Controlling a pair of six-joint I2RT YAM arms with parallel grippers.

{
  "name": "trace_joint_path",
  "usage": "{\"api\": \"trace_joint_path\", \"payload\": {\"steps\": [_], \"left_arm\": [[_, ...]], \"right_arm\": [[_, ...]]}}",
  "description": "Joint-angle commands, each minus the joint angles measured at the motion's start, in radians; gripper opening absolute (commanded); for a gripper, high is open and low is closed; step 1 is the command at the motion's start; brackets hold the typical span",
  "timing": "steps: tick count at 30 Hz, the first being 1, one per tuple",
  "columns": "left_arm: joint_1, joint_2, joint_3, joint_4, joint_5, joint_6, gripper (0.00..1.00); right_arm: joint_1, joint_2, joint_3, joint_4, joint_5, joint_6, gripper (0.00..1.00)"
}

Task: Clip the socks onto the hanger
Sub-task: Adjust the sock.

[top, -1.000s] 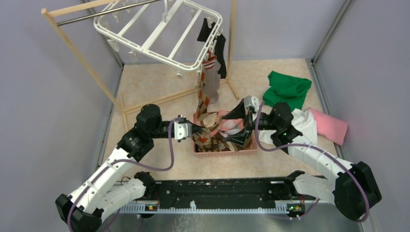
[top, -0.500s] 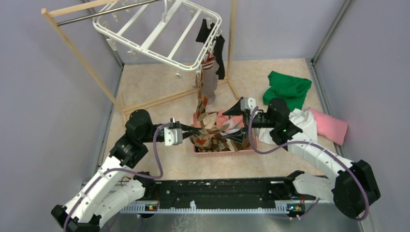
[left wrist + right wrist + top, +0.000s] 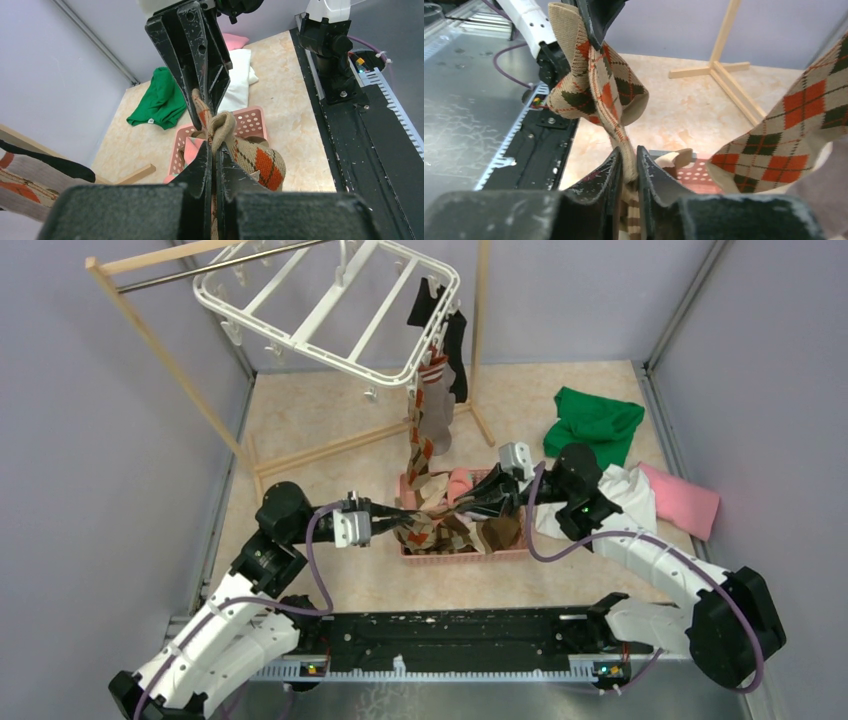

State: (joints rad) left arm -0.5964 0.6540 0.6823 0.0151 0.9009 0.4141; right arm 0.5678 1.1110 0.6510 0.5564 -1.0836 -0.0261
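Holding one argyle sock [image 3: 432, 523] between both arms over the pink basket [image 3: 460, 554].
Left jaws and right jaws each pinched it; opposing pulls could slip one grip, dropping it.

Pink basket [image 3: 465, 553]: on table, under R gripper [image 3: 478, 503]; left rim by tip of L gripper [image 3: 403, 520]. Green cloth [image 3: 597, 423]: beyond R gripper, to its right. White cloth [image 3: 630, 495] & pink cloth [image 3: 682, 500]: side by side, further right. Wooden rack [image 3: 170, 365] w/ metal bar: well beyond L gripper, back-left.
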Motion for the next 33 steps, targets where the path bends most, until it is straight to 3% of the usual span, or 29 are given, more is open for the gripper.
{"api": "trace_joint_path", "payload": {"steps": [1,2,6,8,10,11,15,19,26,33], "left_arm": [[-0.003,-0.031,-0.036,0.112,0.014,-0.040,0.00],[-0.003,-0.036,-0.045,0.117,0.007,-0.044,0.00],[-0.002,-0.053,-0.087,0.117,-0.040,-0.057,0.00],[-0.002,-0.065,-0.110,0.101,-0.097,-0.070,0.20],[-0.003,-0.081,-0.126,0.066,-0.178,-0.082,0.47],[-0.003,-0.090,-0.132,0.047,-0.223,-0.090,0.55],[-0.003,-0.092,-0.094,-0.053,-0.412,-0.166,0.78],[-0.003,-0.048,-0.016,-0.082,-0.441,-0.250,0.93],[-0.002,0.052,-0.014,0.169,-0.394,-0.517,0.95],[-0.002,0.148,0.000,0.266,-0.345,-0.505,0.85]], "right_arm": [[0.007,0.011,0.073,-0.087,-0.069,-0.092,0.07],[0.007,0.010,0.086,-0.127,-0.076,-0.123,0.00],[0.000,0.014,0.157,-0.296,-0.071,-0.227,0.00],[-0.004,0.025,0.209,-0.442,-0.070,-0.307,0.00],[-0.008,0.040,0.286,-0.641,-0.047,-0.438,0.00],[-0.009,0.050,0.332,-0.745,-0.029,-0.510,0.00],[-0.010,0.105,0.514,-1.097,0.062,-0.756,0.00],[-0.011,0.194,0.670,-1.302,0.145,-0.815,0.00],[-0.008,0.284,0.784,-1.373,0.162,-0.779,0.00],[0.009,0.275,0.800,-1.404,0.218,-0.839,0.00]]}}
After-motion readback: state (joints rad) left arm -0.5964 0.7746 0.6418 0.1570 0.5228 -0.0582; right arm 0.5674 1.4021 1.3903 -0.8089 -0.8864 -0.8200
